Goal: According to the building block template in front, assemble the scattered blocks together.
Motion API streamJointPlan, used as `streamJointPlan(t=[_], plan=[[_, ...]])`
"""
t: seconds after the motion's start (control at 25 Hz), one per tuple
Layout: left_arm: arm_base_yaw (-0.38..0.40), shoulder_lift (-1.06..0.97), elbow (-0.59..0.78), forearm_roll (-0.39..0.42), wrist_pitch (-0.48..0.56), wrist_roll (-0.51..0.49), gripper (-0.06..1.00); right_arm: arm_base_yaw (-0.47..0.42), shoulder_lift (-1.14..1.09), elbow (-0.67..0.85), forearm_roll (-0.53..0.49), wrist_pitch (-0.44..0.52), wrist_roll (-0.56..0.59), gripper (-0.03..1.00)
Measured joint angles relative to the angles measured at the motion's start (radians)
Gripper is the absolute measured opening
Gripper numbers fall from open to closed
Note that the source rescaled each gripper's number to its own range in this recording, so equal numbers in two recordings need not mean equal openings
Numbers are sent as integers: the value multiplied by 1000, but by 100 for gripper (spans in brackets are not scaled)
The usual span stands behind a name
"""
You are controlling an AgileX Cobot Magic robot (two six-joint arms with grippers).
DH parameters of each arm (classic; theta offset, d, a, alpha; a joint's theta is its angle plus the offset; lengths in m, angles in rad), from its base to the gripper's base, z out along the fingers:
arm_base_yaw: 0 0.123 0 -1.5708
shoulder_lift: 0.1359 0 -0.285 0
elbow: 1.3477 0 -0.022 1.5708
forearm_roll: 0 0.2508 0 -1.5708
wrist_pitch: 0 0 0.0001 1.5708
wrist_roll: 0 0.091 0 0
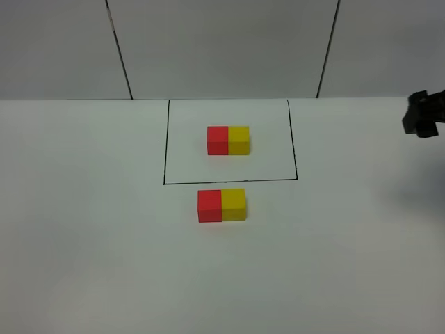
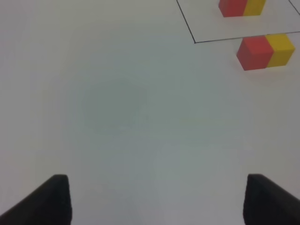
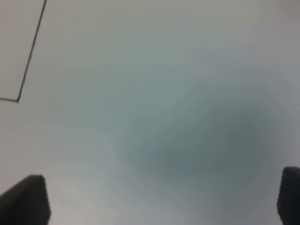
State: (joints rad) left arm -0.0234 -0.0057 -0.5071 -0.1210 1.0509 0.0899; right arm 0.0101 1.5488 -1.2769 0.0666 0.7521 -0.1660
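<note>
Exterior high shows red block [image 1: 209,205] touching yellow block [image 1: 233,204]; both end effectors [image 2: 157,199] [image 3: 164,199] gape, empty.

Your table [image 1: 104,243]: smooth, matt white surface, faint soft shading only. Your template blocks [image 1: 228,140] and assembled blocks [image 1: 221,205]: red and yellow cubes, smooth faces, solid colour, matt to slightly satin, probably painted wood or plastic; you cannot tell which. Your outline [image 1: 229,181]: thin black line, flat. Your gripper fingers [image 2: 54,199]: matt black, plastic-looking.
</note>
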Motion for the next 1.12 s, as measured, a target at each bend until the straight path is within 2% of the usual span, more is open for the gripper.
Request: streamJointPlan(t=[0.24, 0.44, 0.76, 1.12], plan=[[0, 0, 0, 0, 0, 0, 77, -6, -311, 222, -89, 18, 93, 100], [0, 0, 0, 0, -1, 1, 77, -6, -573, 397, -144, 97, 146, 100], [0, 0, 0, 0, -1, 1, 77, -6, -956, 580, -150, 185, 166, 100], [0, 0, 0, 0, -1, 1, 77, -6, -1281, 712, -128, 269, 166, 100]])
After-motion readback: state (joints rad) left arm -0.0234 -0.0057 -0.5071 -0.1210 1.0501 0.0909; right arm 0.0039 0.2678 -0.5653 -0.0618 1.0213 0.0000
